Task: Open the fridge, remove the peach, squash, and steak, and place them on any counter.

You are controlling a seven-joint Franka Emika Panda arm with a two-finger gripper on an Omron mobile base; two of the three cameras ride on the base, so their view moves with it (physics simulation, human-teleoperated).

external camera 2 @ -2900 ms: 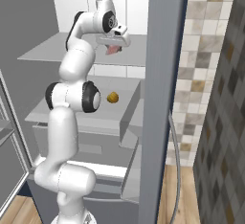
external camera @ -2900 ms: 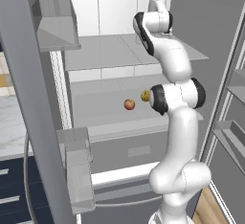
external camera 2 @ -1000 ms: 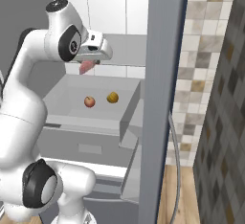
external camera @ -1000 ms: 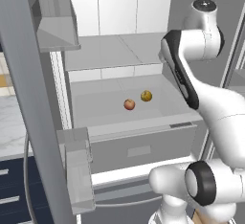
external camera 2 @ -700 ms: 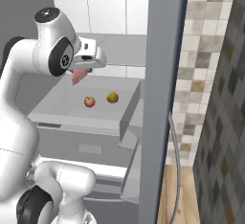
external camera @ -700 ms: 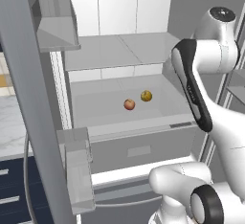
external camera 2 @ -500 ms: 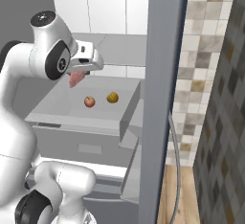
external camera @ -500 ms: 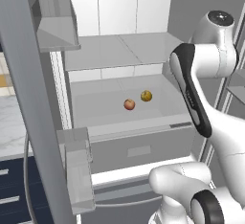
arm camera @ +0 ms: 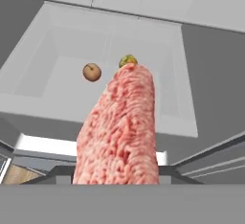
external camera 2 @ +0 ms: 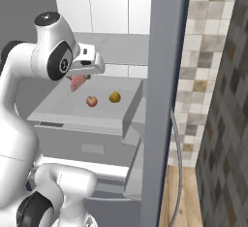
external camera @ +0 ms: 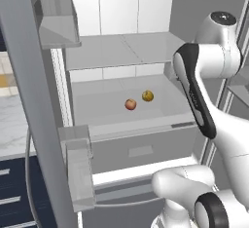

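Note:
The fridge (external camera: pixel 97 112) stands open, both doors swung wide. On its white shelf lie the red-orange peach (external camera: pixel 130 104) and, just right of it, the yellow squash (external camera: pixel 148 95). In the right base view my gripper (external camera 2: pixel 81 77) hovers in front of the shelf, above and left of the peach (external camera 2: pixel 91 101) and squash (external camera 2: pixel 115 97), shut on the pinkish steak (external camera 2: pixel 75 83). The hand view looks down along the steak (arm camera: pixel 122 127), which hides the fingertips, with the peach (arm camera: pixel 92 72) and squash (arm camera: pixel 127 61) on the shelf (arm camera: pixel 52 86) beyond. A strip of marble counter (external camera: pixel 9 124) lies left of the fridge.
The left fridge door (external camera: pixel 34 124) with its bins (external camera: pixel 80 173) juts out at the left. The right door (external camera 2: pixel 162 85) stands edge-on beside a tiled wall (external camera 2: pixel 203 66). Below the shelf is a grey drawer (external camera: pixel 141 151). Navy drawers (external camera: pixel 12 198) sit under the counter.
The arm has drawn the steak back out of the fridge, a little down and to the left in the right base view. Peach and squash have not moved.

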